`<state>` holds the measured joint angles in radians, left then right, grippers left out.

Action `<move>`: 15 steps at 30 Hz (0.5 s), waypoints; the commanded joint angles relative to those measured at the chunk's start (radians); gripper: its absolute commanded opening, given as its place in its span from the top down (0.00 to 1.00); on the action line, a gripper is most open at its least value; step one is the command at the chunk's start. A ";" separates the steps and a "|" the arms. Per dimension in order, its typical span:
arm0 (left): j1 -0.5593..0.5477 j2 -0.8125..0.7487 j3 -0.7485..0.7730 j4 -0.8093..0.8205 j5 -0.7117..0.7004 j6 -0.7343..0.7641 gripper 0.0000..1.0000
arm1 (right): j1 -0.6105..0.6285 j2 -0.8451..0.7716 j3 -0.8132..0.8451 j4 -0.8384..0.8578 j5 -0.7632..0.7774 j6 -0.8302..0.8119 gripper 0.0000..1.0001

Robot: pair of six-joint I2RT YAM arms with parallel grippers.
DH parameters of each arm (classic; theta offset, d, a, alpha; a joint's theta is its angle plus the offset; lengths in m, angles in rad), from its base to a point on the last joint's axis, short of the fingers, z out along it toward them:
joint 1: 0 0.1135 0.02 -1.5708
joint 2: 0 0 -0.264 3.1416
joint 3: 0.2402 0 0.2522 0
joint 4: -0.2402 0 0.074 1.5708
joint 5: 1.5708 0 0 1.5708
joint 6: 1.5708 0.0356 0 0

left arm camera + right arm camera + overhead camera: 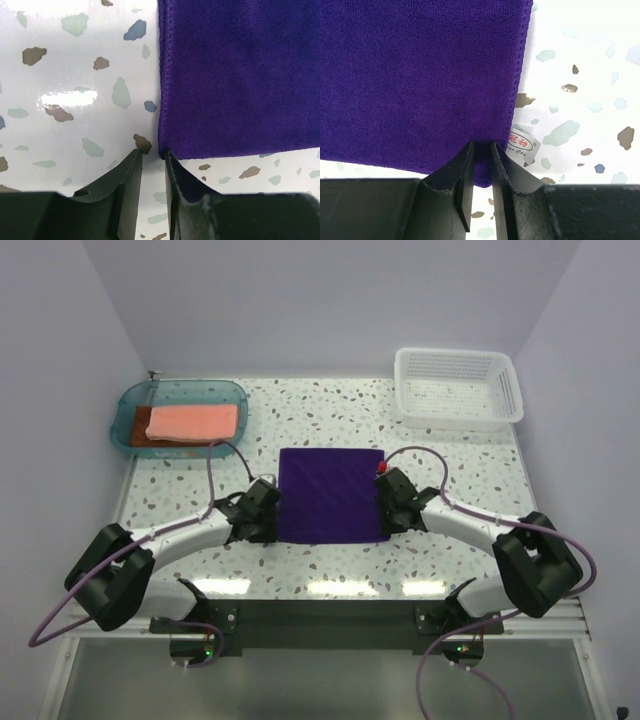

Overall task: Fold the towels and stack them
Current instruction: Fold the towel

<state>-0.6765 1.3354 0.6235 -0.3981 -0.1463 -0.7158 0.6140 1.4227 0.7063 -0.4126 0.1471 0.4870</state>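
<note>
The purple towel (330,495) is spread flat at the centre of the worktop (450,465), and its fold is being started. The right claw (482,146) is clamped on the 5 o'clock corner. The left claw (152,156) is nearly together at 7 o'clock, its grip not discernible. Next, both corners likely need carrying toward 12 o'clock.

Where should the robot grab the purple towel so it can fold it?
Probably the two near corners, coming in low from the near edge. The purple towel lies flat and spread out on the table, so only its thin edges stick out to pinch. The left pincer and right pincer sit right by those corners.
</note>
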 commanded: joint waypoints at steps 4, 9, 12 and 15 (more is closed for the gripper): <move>-0.009 -0.053 -0.035 -0.126 -0.075 -0.031 0.70 | -0.019 -0.028 -0.036 -0.031 0.040 0.022 0.77; -0.012 -0.134 0.053 -0.163 -0.073 -0.040 0.59 | -0.020 -0.089 0.028 -0.067 0.017 -0.017 0.76; -0.017 -0.156 0.126 -0.166 -0.055 -0.031 0.56 | -0.019 -0.114 0.070 -0.080 -0.020 -0.041 0.74; -0.035 -0.139 0.182 -0.139 -0.021 -0.016 0.56 | -0.017 -0.119 0.094 -0.081 -0.047 -0.045 0.73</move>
<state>-0.6914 1.2076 0.7284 -0.5617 -0.1860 -0.7334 0.5991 1.3338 0.7387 -0.4816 0.1287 0.4652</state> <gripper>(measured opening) 0.441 0.268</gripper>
